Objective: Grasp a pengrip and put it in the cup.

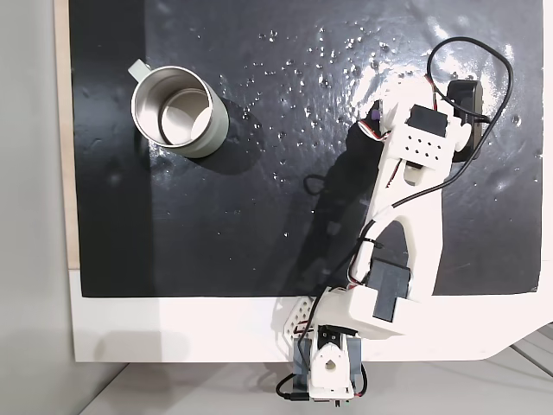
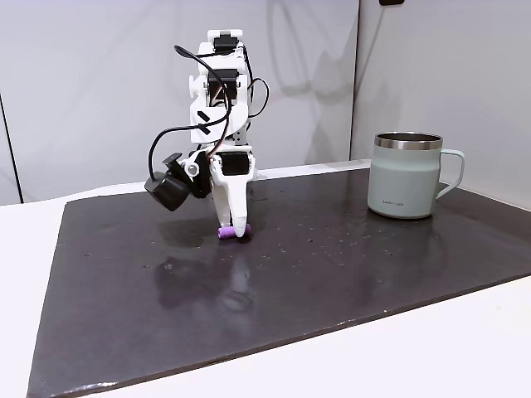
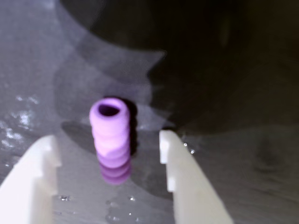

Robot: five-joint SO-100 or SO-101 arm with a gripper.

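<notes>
Between my spread fingers lies the purple pengrip, untouched; closing off-centre could roll it away, cup far right.

in the top-down fixed view the arm's wrist covers nearly all of the pengrip. in the wrist view both gripper fingers run off the bottom edge, and the pengrip's near end is blurred.
</notes>
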